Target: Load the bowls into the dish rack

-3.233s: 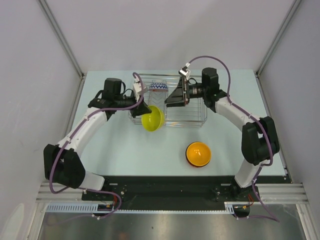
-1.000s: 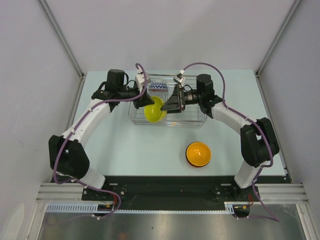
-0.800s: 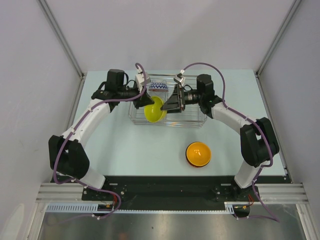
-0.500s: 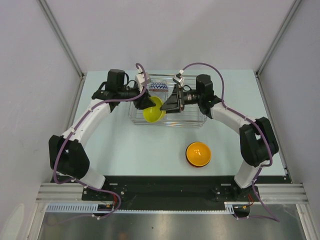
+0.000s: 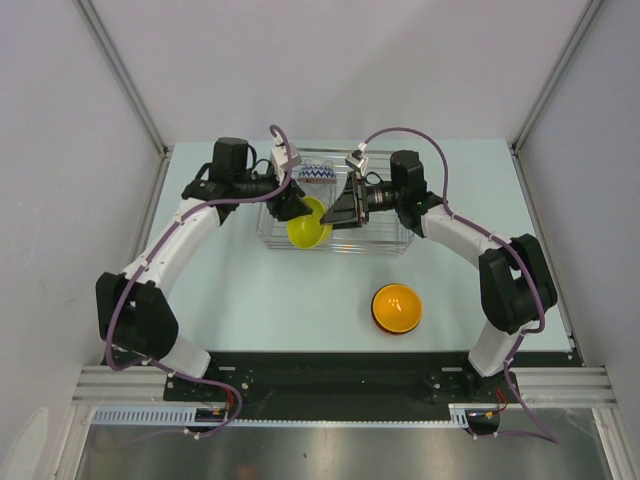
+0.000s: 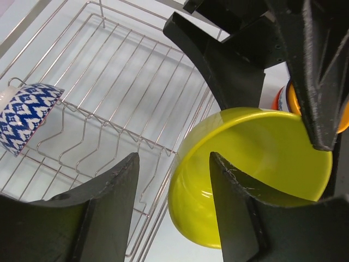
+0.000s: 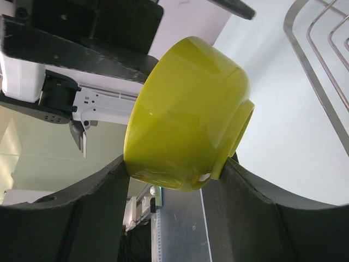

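Right jaws: the right gripper is closed on the lime-yellow bowl, with one finger pressed against each side of it.
Left jaws: the left gripper is part open. The bowl's wall sits in the gap, but rack wire shows between the outer finger and the wall, so nothing is clamped.
Lime-yellow bowl: tilted on its side over the near-left part of the dish rack, mouth towards the top camera. Whether it touches the wires cannot be told.
Dish rack: silver wire, at the far middle of the table, with an arm reaching in from each side.
Blue-patterned bowl: stands on edge in the rack's wire dividers, apart from the yellow bowl.
Orange bowl: mouth up on the table, near right, well apart from the rack.
Red bowl: under the orange one, with only an edge showing.
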You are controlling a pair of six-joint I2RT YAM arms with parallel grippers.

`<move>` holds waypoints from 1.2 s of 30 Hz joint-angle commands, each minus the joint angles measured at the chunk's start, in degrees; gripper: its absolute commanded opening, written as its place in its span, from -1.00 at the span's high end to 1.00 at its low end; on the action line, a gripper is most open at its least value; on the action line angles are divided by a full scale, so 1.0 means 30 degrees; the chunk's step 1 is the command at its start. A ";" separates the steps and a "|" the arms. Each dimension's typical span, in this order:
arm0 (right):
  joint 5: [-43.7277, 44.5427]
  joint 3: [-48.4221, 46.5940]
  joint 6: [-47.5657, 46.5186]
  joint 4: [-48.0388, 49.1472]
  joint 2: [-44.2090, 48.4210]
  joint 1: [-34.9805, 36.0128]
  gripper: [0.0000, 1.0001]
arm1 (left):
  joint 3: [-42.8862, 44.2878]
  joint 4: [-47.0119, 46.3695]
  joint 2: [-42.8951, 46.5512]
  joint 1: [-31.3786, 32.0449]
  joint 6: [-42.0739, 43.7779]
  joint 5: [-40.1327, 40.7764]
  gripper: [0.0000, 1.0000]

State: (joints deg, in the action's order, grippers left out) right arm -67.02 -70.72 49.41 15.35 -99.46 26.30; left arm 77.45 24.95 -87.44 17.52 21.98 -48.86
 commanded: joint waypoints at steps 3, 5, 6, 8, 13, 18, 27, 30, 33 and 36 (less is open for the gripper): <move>0.0134 -0.1124 -0.1291 -0.1041 0.0048 0.0079 1.00 | 0.1223 0.0293 0.2016 0.0079 -0.0033 -0.0327 -0.18; 0.0338 -0.1358 -0.1994 -0.1600 0.0048 0.0079 1.00 | 0.1458 0.0617 0.2338 0.0020 0.0290 -0.0004 -0.18; 0.0368 -0.1446 -0.2258 -0.2183 0.0019 0.0050 1.00 | 0.1488 0.0851 0.2688 -0.0009 0.0494 0.0375 -0.18; 0.0572 -0.1710 -0.3049 -0.2800 -0.0040 0.0021 1.00 | 0.1517 0.1000 0.3012 -0.0185 0.0555 0.0786 -0.17; 0.1478 -0.2588 -0.5067 -0.5028 -0.0390 -0.0155 1.00 | 0.1137 0.1234 0.4242 -0.0624 0.0496 0.3158 -0.17; 0.2535 -0.3934 -0.6858 -0.8072 -0.0684 -0.0214 1.00 | -0.0119 0.1381 0.5180 -0.1209 0.0643 0.4772 -0.16; 0.7074 -0.8150 -1.2654 -1.4979 -0.1794 0.0050 1.00 | -0.2493 0.1410 0.7319 -0.2616 0.0438 0.7613 -0.15; 0.8160 -1.0698 -1.5787 -1.7730 -0.2817 0.0196 1.00 | -0.3167 0.1819 0.7817 -0.2880 0.0642 0.8113 -0.15; 0.9914 -1.3510 -1.8893 -2.0201 -0.3961 0.0459 1.00 | -0.3957 0.1996 0.8401 -0.3114 0.0789 0.8230 -0.15; 1.2052 -1.5680 -2.1269 -2.2018 -0.4725 0.0986 1.00 | -0.4690 0.1996 0.9133 -0.3290 0.0790 0.8260 -0.15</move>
State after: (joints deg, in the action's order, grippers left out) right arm -39.38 -109.73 -0.93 -40.21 -111.42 27.18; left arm 65.84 30.72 -63.86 8.56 23.44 -25.43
